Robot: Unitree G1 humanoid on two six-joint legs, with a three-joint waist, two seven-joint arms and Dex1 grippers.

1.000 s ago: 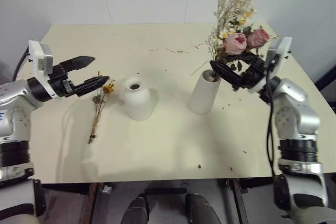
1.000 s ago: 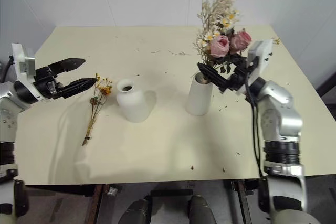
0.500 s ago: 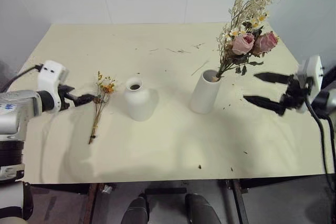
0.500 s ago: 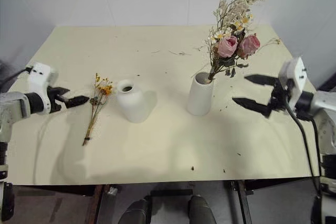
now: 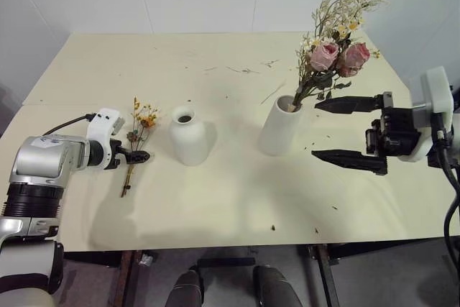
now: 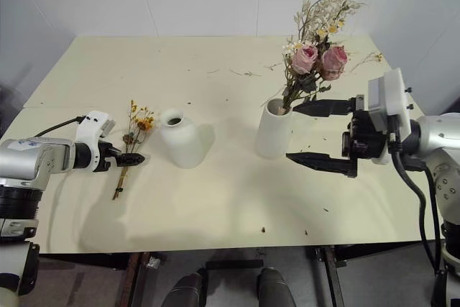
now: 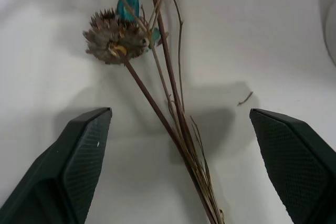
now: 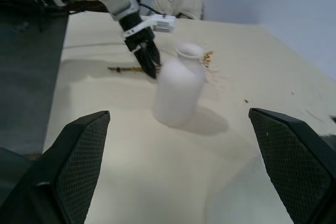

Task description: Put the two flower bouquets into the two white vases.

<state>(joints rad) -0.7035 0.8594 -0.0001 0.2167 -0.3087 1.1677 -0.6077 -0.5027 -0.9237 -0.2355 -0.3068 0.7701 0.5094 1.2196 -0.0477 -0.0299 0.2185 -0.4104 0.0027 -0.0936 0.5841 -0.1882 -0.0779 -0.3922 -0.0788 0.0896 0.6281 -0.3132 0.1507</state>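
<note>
A thin bouquet (image 5: 136, 143) of yellow-orange flowers lies flat on the table at the left. My left gripper (image 5: 138, 156) points down at its brown stems (image 7: 176, 108), open, with one finger on each side of them and touching nothing. The squat white vase (image 5: 189, 134) stands empty just right of it. In the tall white cylinder vase (image 5: 280, 126) stands the rose bouquet (image 5: 336, 55), upright and leaning slightly right. My right gripper (image 5: 315, 130) hovers open to the right of that vase, holding nothing.
Loose twigs and crumbs (image 5: 244, 70) lie scattered over the far half of the cream table (image 5: 230, 199). A few crumbs (image 5: 273, 228) sit near its front edge. A white wall runs behind the table.
The right gripper let go of the rose bouquet, which now stands in the tall vase, and drew back to the right. The left gripper sank and tipped down over the thin bouquet's stems.
</note>
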